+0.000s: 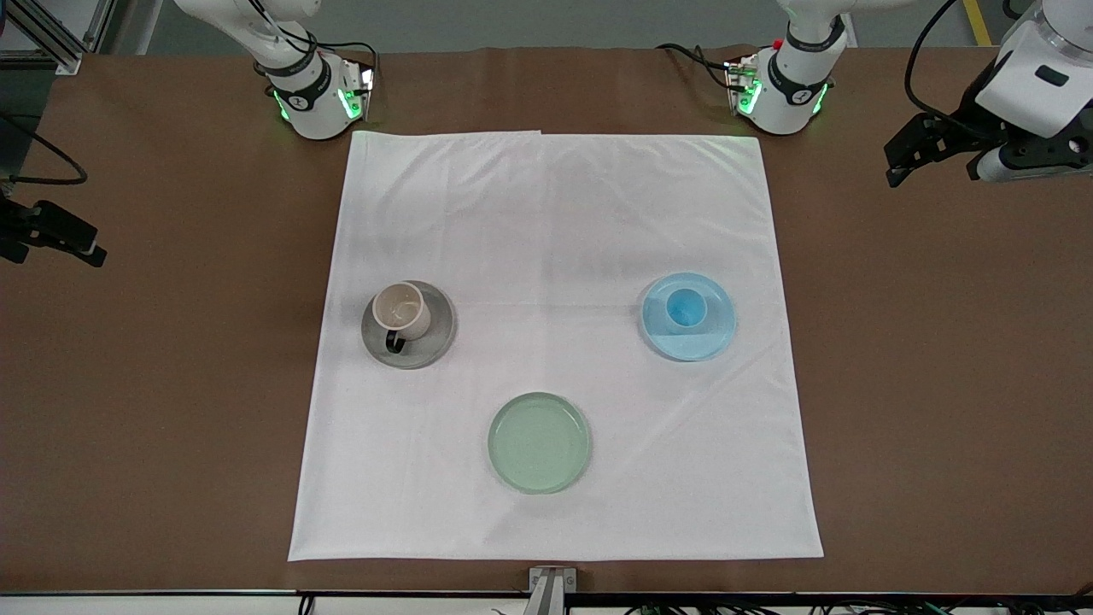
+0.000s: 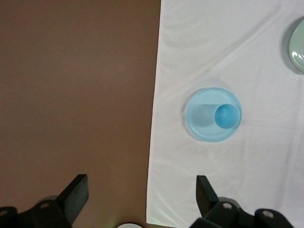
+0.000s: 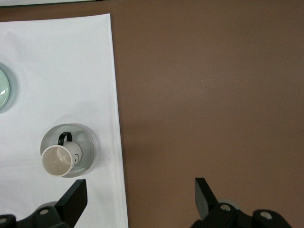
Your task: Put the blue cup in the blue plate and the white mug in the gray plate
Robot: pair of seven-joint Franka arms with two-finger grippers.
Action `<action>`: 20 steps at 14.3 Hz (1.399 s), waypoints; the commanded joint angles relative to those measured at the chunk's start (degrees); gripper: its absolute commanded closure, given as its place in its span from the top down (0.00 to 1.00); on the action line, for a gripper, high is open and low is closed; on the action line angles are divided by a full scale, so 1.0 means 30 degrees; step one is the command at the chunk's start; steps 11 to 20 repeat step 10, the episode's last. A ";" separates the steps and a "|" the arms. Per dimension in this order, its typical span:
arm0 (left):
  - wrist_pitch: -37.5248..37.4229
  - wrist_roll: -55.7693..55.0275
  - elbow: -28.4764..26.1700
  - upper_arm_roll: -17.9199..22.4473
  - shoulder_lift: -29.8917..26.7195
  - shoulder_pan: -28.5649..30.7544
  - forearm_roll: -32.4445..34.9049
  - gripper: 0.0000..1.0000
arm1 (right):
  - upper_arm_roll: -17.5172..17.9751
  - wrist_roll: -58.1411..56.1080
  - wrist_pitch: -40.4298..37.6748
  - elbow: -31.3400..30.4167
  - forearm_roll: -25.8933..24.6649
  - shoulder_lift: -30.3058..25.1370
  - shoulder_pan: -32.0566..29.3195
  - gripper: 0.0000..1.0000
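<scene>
The blue cup [image 1: 685, 307] stands upright in the blue plate [image 1: 716, 340] on the white cloth, toward the left arm's end; both show in the left wrist view, cup [image 2: 226, 116] in plate [image 2: 199, 121]. The white mug [image 1: 401, 309] stands in the gray plate [image 1: 434, 346], toward the right arm's end, its dark handle toward the front camera; the right wrist view shows mug [image 3: 57, 160] and plate [image 3: 86, 146]. My left gripper [image 1: 929, 158] [image 2: 141, 185] is open and empty over bare brown table. My right gripper [image 1: 60, 235] [image 3: 140, 186] is open and empty over bare brown table.
A pale green plate [image 1: 539, 442] lies empty on the white cloth [image 1: 555, 213], nearer the front camera than the other two plates. Brown table [image 1: 939, 384] surrounds the cloth. The two arm bases stand at the cloth's robot-side corners.
</scene>
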 commanded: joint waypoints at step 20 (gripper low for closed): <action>-0.0182 0.0310 0.0917 -0.0014 0.0309 -0.0038 0.0455 1.00 | 0.0033 0.0101 -0.0198 0.0554 -0.0112 0.0036 -0.0062 1.00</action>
